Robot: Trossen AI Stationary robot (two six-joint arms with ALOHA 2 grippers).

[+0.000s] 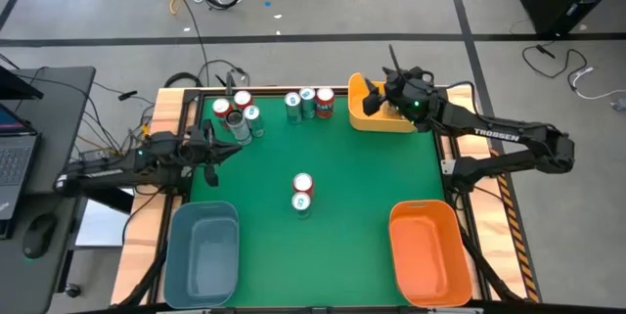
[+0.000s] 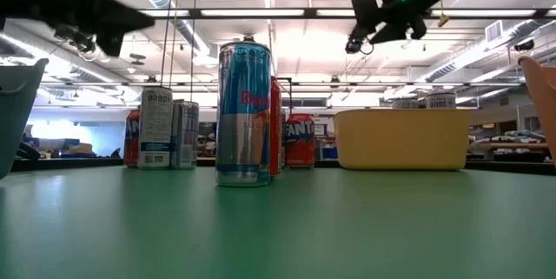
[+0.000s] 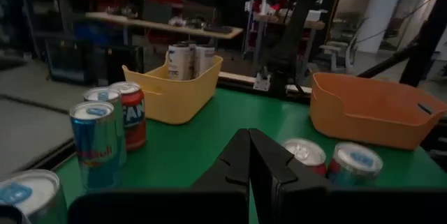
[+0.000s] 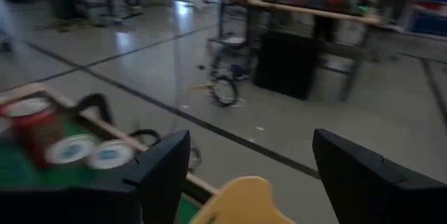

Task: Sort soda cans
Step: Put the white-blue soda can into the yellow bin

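Yellow bin (image 1: 377,118) under right gripper (image 1: 395,92), released, empty; lift straight clear before next can | left gripper (image 1: 209,150) clenched, empty

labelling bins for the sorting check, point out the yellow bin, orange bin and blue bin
yellow bin (image 1: 377,120), high view, its near rim beside the green mat
orange bin (image 1: 427,250), high view, bare inside floor
blue bin (image 1: 202,250), high view, bare inside floor
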